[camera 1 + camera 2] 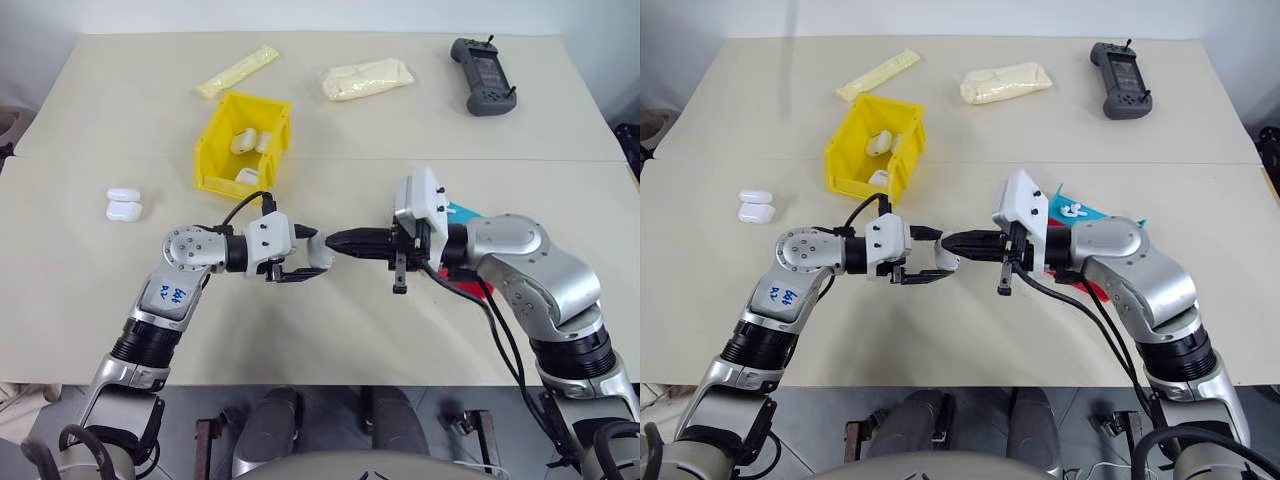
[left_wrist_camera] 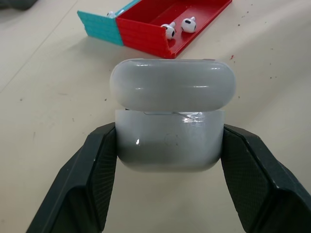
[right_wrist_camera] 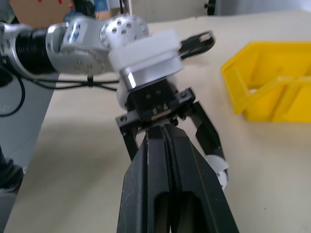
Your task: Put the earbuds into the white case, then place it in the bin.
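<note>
Pinching the white case (image 2: pixel 167 141), left fingers (image 2: pixel 87 184) face pressed-together right fingers (image 3: pixel 167 194) near bin (image 1: pixel 215 150).

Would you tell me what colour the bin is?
Bright yellow bin, clearest in the left eye view.

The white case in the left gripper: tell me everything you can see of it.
The white case is a small, glossy, rounded plastic pebble with a hinged lid. The lid is raised, with a gap above the body, so it is open. The left gripper clamps the body between its two black fingers, one on each side, and holds it above the beige table. The shut right gripper points at it, fingertips at or almost at it.
</note>
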